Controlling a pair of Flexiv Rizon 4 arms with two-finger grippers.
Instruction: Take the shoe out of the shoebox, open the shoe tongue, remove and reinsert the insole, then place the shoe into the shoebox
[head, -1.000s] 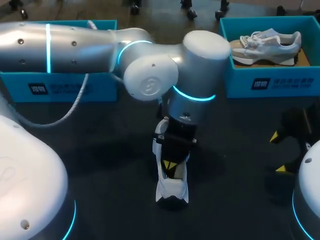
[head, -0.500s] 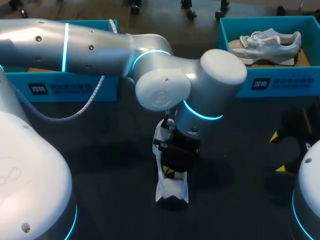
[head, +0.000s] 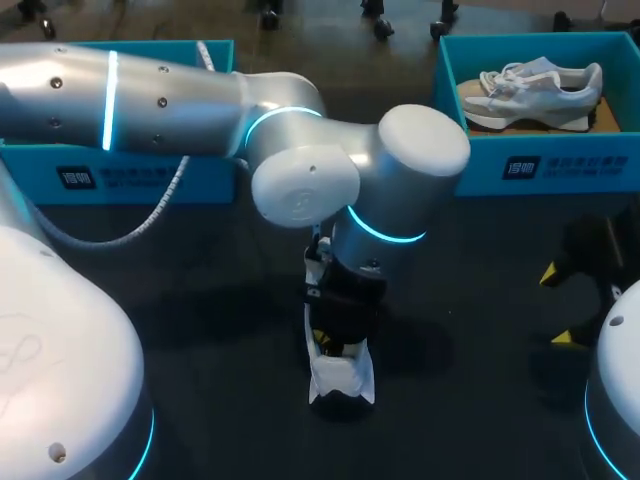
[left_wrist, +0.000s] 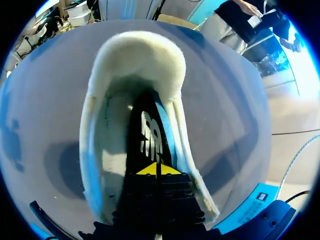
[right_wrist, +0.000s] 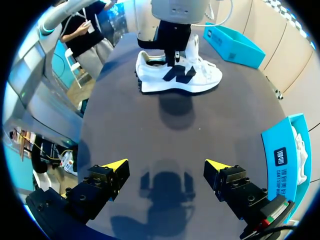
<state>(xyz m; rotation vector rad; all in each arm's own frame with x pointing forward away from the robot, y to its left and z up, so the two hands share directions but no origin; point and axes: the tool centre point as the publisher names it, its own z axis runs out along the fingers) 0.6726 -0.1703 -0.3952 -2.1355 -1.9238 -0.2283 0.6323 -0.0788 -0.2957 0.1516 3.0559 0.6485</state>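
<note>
Shifted a bit back leftward vs 0.5 s ago: left arm (head: 160, 100) wrist housing, w/ the shoe (head: 340, 380) (right_wrist: 177, 75) under it nudged a touch left too. Right side unchanged.

Count, L to R: 2 teal shoeboxes, 2 shoes, 2 arms.

1st shoebox (head: 130, 175) at far left of counter (head: 200, 320), partly behind left arm; contents not visible.

Mid-counter: white shoe w/ dark side logo, upright on its sole, apart from both boxes. Left fingers (head: 330, 345) (left_wrist: 156, 169) reaching down into shoe opening. Seen from left wrist, yellow tips pressed together, i.e. closed, right over dark insole (left_wrist: 150, 135) inside. Can't tell if pinching insole. Padded collar of shoe ahead of tips.

2nd shoebox (head: 540, 165) at far right, holding 2nd shoe (head: 535, 90), pale grey, resting on its sole.

Right fingers (head: 549, 272) (right_wrist: 115, 167) near counter's right edge, spread wide, nothing between, over bare counter, well apart from shoe.
</note>
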